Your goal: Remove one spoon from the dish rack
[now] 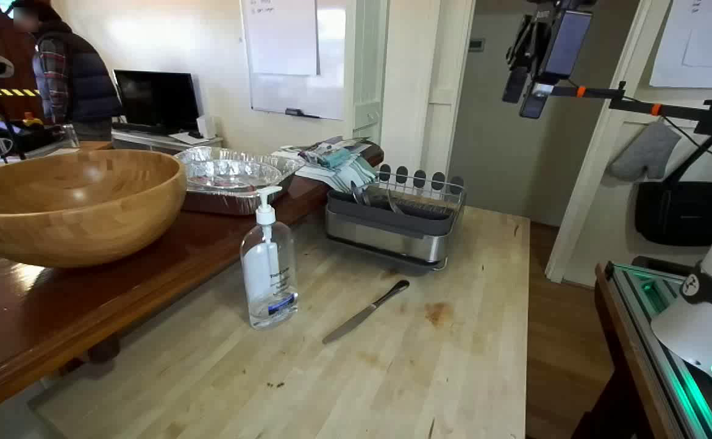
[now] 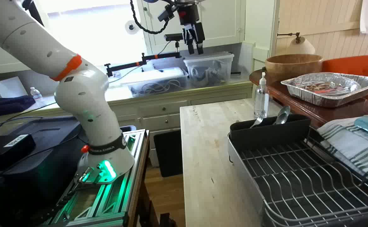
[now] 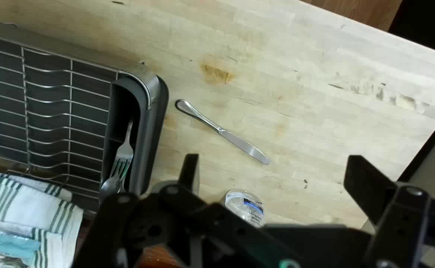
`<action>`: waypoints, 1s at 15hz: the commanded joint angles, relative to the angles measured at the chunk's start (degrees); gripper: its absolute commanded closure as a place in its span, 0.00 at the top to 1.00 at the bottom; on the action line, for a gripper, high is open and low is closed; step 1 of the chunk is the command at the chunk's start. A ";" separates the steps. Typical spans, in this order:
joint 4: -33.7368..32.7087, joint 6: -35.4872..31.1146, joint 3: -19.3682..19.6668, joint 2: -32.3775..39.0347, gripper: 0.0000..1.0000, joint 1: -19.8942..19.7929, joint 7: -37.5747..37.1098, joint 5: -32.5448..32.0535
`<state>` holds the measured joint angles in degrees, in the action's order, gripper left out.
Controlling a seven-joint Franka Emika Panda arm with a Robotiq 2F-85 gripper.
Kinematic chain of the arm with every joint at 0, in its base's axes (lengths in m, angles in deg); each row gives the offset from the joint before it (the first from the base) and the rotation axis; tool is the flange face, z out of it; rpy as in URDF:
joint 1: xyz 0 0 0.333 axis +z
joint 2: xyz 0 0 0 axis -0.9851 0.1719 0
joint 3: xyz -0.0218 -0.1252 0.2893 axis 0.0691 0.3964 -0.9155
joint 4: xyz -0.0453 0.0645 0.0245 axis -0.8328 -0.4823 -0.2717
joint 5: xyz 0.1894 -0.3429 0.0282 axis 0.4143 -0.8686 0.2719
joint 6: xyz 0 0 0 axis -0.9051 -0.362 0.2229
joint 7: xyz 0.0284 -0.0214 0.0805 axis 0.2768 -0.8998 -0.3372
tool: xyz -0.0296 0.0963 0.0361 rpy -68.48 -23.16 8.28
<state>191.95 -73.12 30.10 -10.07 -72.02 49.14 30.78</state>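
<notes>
One spoon (image 2: 283, 114) leans bowl-up beside a fork (image 2: 259, 119) in the end holder (image 2: 272, 135) of the dish rack (image 2: 246, 181), presumably to drain, while the gripper (image 3: 273, 157) hangs well apart, spread wide and holding nothing, likely leaving room for a grasp

Wrist view looks down; all 3 share the rack (image 1: 386, 238)
</notes>
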 commanded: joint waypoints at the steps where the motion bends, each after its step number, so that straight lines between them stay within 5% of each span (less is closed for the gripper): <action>1: -0.18 0.18 0.62 0.15 1.00 0.79 -0.39 -0.43; 7: -0.21 -0.50 0.58 0.35 1.00 0.28 -1.02 -0.90; 15: -1.32 -12.15 2.46 5.27 1.00 -6.51 -8.24 -5.64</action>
<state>191.94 -81.65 32.01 -8.22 -76.86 43.60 27.33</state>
